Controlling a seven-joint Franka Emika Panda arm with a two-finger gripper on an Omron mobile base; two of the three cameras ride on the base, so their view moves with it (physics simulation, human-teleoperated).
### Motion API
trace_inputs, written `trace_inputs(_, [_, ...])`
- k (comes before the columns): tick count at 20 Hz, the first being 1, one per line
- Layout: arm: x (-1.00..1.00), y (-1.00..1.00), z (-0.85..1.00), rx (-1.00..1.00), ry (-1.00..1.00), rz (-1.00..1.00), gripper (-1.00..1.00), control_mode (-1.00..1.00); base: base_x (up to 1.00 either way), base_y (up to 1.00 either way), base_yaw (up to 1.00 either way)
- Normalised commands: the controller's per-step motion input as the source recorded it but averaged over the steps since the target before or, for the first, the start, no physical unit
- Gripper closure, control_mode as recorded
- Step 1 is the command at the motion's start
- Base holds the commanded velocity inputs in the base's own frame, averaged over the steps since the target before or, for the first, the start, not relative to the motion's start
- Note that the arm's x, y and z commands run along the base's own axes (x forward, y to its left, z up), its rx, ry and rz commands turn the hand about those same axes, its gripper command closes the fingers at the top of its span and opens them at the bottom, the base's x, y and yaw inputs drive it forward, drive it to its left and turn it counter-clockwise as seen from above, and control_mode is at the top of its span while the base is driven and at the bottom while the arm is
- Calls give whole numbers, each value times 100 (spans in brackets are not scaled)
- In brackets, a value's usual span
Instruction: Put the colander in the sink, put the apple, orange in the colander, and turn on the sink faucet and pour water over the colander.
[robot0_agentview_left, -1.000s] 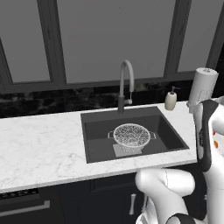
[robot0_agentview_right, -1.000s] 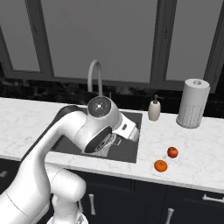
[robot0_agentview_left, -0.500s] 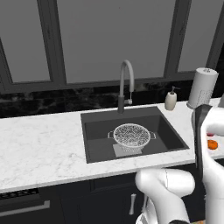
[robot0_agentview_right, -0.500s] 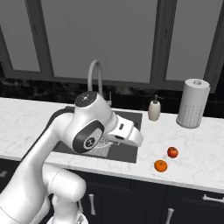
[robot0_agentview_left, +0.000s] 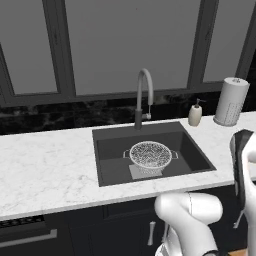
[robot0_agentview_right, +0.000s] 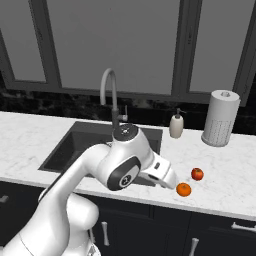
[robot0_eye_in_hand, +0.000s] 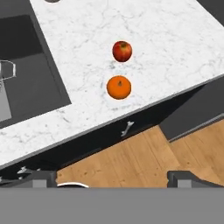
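Resting on marble: one apple (robot0_eye_in_hand: 122, 51), one orange (robot0_eye_in_hand: 118, 87).

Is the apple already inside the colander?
No, the apple sits on the white counter beside the orange, while the colander in the sink holds no fruit.

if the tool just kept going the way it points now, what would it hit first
Probably the wood floor in front of the cabinets. In the hand view the open tool aims past the counter edge, with the orange and apple off-line; depth is uncertain.
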Motion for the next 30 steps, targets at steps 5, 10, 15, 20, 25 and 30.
trace_inputs(5, [35,-22,-37,5,12,-7,-100,-100,0,0,0])
trace_inputs(10, [52,-7,-41,0,12,-3,-100,-100,0,0,0])
trace_inputs(15, [38,-45,-46,6,7,0,-100,-100,0,0,0])
trace_inputs(20, [32,-44,-39,8,3,0,-100,-100,0,0,0])
trace_inputs(25, [39,-17,-30,5,1,0,-100,-100,0,0,0])
trace_inputs(30, [39,-17,-33,5,0,0,-100,-100,0,0,0])
